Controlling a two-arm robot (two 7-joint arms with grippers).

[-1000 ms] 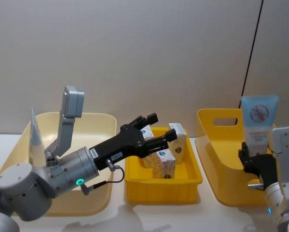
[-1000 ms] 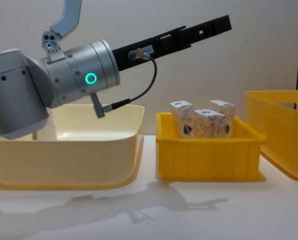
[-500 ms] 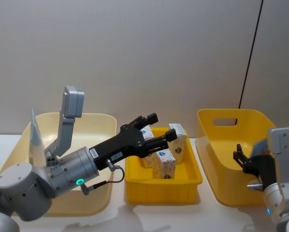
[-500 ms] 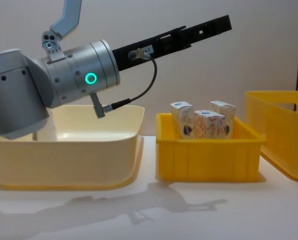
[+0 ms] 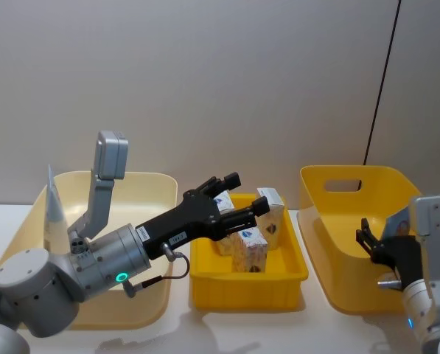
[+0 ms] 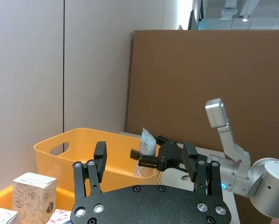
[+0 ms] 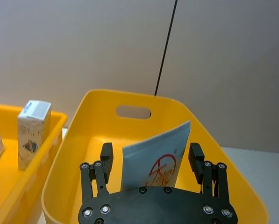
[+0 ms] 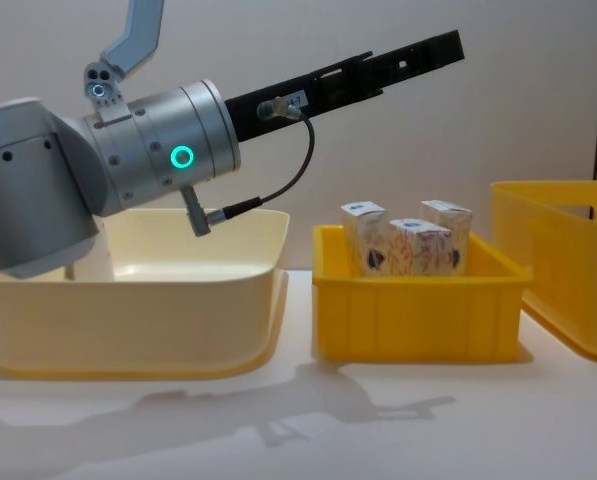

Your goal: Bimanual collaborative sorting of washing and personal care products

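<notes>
Three small white cartons with orange print stand in the middle yellow bin; they also show as cartons from the side. My left gripper hovers open just above them, nothing between its fingers. A pale-blue tube stands in the cream bin on the left. Another pale-blue tube with a red mark leans inside the right yellow bin. My right gripper sits open just in front of that tube, fingers spread wide and apart from it.
The three bins stand side by side on a white table against a plain wall. My left forearm reaches over the cream bin. A dark seam runs down the wall behind the right bin.
The tube that stood upright above my right gripper has dropped into the right yellow bin and now leans there. The left arm has not moved.
</notes>
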